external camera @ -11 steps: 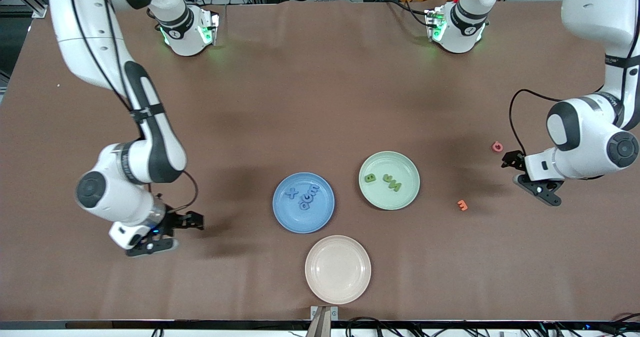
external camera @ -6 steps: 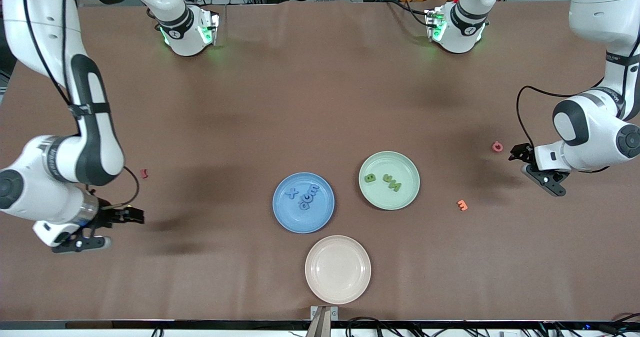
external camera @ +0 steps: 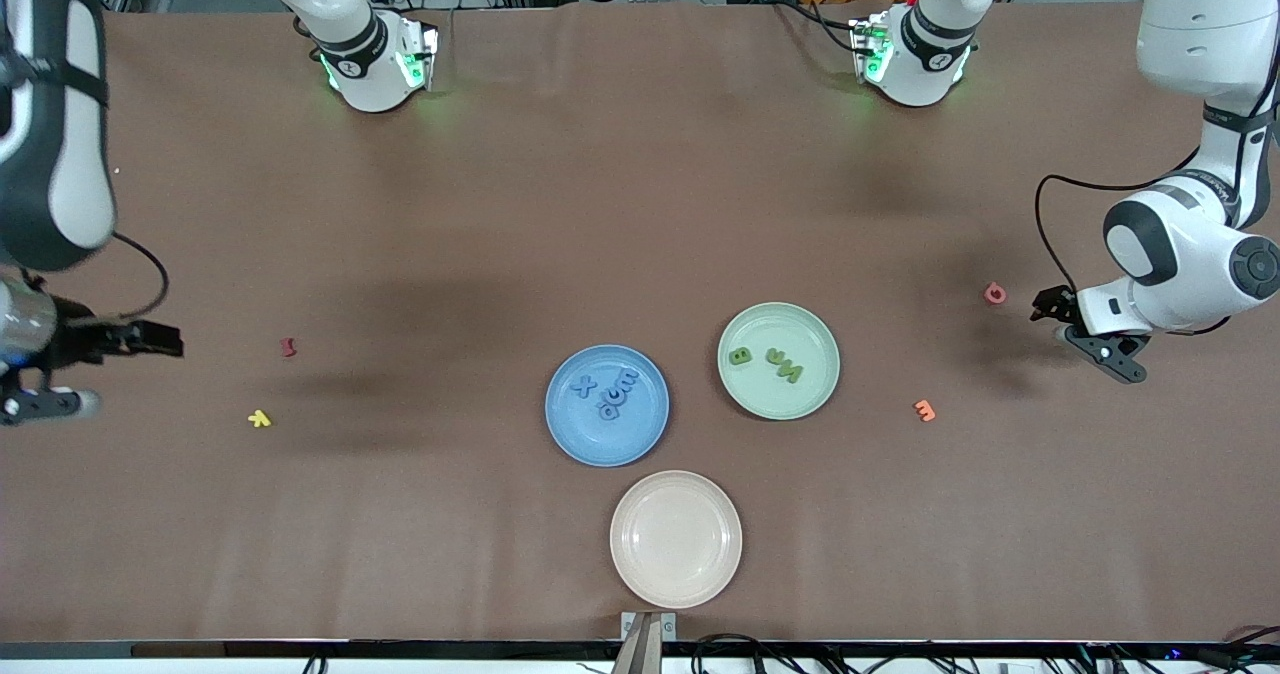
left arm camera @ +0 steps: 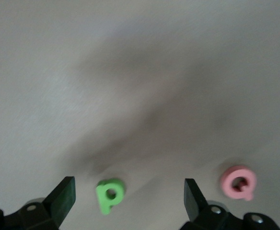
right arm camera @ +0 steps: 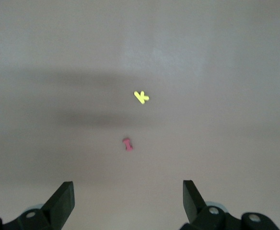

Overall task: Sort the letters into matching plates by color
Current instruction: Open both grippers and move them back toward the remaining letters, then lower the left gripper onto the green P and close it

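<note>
In the front view, the blue plate (external camera: 607,406) carries four blue letters (external camera: 608,397). The green plate (external camera: 779,361) sits beside it toward the left arm's end and carries three green letters (external camera: 768,361). An empty cream plate (external camera: 676,539) lies nearer to the camera. The left end effector (external camera: 1078,330) hangs over the tabletop (external camera: 560,214) near a pink letter (external camera: 994,293); the right end effector (external camera: 95,369) is at the right arm's end.

In the left wrist view, the left end effector (left arm camera: 128,203) is wide open, with one green letter (left arm camera: 110,194) between its fingers and the pink letter (left arm camera: 239,182) beside.

In the right wrist view, the right end effector (right arm camera: 125,203) is wide open and holds nothing, above a yellow letter (right arm camera: 141,97) and a red letter (right arm camera: 127,144).
</note>
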Available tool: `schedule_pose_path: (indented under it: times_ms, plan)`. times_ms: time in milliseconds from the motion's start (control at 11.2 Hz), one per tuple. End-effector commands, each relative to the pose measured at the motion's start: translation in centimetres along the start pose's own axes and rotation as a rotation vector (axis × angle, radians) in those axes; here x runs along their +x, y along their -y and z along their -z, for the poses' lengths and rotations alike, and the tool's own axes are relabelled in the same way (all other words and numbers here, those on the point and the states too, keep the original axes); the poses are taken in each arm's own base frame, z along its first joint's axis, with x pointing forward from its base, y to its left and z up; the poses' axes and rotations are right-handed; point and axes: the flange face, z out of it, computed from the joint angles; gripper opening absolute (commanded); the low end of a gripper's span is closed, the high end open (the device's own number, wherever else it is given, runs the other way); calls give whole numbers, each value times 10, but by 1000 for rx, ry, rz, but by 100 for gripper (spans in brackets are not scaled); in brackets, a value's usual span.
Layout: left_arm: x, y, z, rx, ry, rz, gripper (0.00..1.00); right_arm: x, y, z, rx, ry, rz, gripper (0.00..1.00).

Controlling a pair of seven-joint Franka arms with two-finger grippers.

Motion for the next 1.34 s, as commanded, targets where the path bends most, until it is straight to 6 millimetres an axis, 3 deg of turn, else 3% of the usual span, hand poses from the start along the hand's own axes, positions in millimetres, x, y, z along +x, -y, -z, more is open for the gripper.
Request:
schedule_pose_path:
  times_ms: [0, 536, 625, 804, 1071, 1250]
  plan:
    - [-6, 7, -5, 24, -17, 21, 100, -55, -18, 63, -1, 4, -38, 100]
    - [-14, 16, -15, 66, -14, 37, 100, -115, -26, 156, 85, -98, -105, 100]
    - [-14, 15, -16, 67, -15, 35, 100, -118, -22, 159, 89, -98, -151, 100]
    - [-15, 15, -21, 70, -10, 36, 100, -108, -6, 147, 93, -79, -241, 100]
    - [-23, 10, -30, 75, -3, 38, 100, -103, -1, 145, 86, -92, -246, 100]
    - [-23, 7, -32, 79, 0, 31, 92, -101, -1, 146, 84, -110, -247, 100]
